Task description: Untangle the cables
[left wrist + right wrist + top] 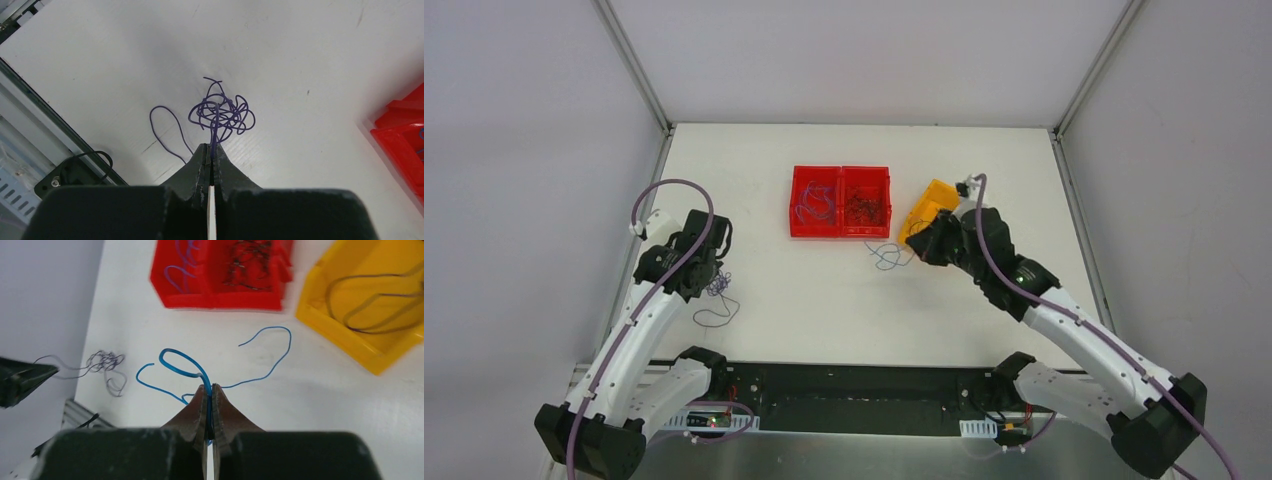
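Purple tangle point(220, 112) pinched in your closed left gripper point(212, 150), blue cable point(186, 358) in your closed right gripper point(210, 390). Next, probably release the blue cable.

white table point(824, 312), grey walls point(514, 120), metal posts point(631, 62)

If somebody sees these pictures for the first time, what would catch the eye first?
Two bright red bins stand side by side on the white table, a yellow bin just to their right. At the left, the left gripper is shut on a strand of a tangled purple cable; beside the yellow bin, the right gripper pinches a loose blue cable.
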Controlling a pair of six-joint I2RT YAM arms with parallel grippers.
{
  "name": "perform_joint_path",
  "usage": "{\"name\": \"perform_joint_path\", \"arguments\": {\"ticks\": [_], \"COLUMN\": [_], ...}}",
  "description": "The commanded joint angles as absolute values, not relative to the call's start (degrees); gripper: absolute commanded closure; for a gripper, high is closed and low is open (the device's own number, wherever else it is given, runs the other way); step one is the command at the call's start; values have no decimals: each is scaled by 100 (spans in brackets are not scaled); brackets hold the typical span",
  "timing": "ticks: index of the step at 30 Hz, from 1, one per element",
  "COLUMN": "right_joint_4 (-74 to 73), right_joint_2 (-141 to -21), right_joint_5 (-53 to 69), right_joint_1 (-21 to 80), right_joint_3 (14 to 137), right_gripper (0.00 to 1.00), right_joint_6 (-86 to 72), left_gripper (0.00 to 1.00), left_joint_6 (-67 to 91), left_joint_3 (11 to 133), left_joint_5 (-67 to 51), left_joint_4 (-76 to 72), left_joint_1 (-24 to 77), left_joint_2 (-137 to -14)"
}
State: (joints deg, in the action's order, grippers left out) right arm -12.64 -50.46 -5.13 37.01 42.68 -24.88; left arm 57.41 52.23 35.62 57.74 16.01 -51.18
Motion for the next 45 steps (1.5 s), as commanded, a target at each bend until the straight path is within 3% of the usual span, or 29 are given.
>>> {"name": "perform_joint_path", "arguments": {"ticks": [1,15,21,24,34,45], "right_joint_4": [-454,-295,-189,-439,-1390,-2538], "right_joint_2": [-5763,-8295,-9449,-10194,-12464,-13472], "right_joint_5": [512,500,-302,-1010,-1640,-2421], "right_joint_1": [3978,4017,4086,4216,4454,4911], "right_joint_3": [5322,7787,8535,9065,10694,12081], "right_gripper": [100,100,100,100,100,99], "right_joint_6": [-2070,-1864,-1639,-1338,-1135,-436], "left_gripper": [100,100,100,100,100,100], "left_joint_6": [5345,4758,4534,4494,4432,4238], "left_joint_3": [5168,4999,4929,4906,4804,4795], "left_joint_5": [3301,2799,2356,2223,1908,1715], "left_joint_4": [5534,5157,4869,4804,4673,4514], "left_joint_1": [1541,1538,1538,1538,1538,1538], "left_joint_2": [-4923,-4642,-4627,-4629,-4623,-4709]}}
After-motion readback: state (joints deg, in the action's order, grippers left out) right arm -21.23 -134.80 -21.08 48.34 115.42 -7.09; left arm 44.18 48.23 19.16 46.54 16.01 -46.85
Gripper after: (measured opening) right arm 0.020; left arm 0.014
